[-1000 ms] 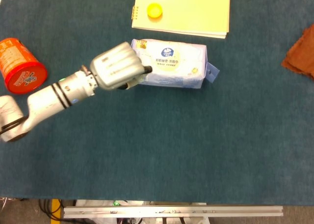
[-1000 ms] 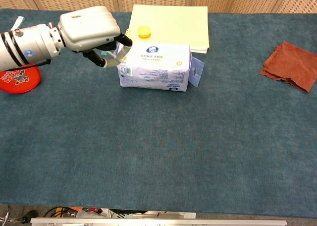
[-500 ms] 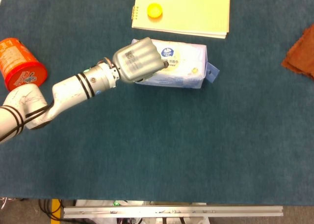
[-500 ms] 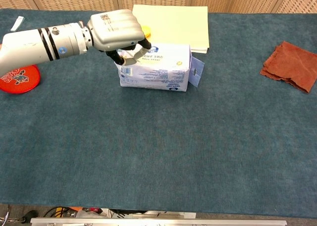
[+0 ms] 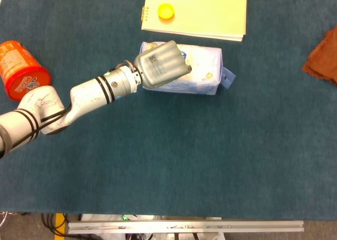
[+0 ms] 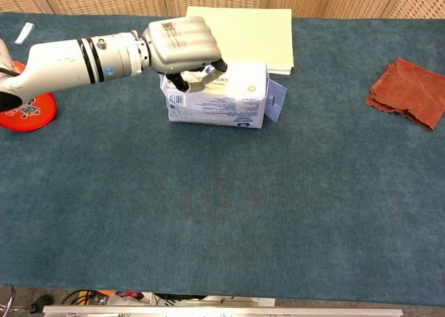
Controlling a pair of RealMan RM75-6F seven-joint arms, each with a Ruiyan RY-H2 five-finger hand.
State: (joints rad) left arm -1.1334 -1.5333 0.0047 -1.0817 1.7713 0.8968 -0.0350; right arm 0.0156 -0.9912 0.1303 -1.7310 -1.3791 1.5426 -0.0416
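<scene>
Since the earlier frames the left hand [image 5: 160, 63] has travelled rightward, from the pack's left end up over its top. Near edge of the desk [image 6: 222, 220]: bare blue cloth. Mid desk: wipes pack [image 6: 233, 98] lying flat, long axis left to right, flap tab at its right end. The hand sits directly above the pack's left half, palm down, fingers [image 6: 182, 83] curled over the top face and touching it; whether they actually grip the wrapper I cannot tell. The pack lies right beneath and slightly right of the hand. The right hand is in neither view, so the left is the nearer one.

Far left: red can [image 5: 21, 70]. Far right: brown cloth [image 6: 409, 92]. Behind the pack: yellow notepad [image 5: 205, 8] with a yellow cap [image 5: 166, 11] on it.
</scene>
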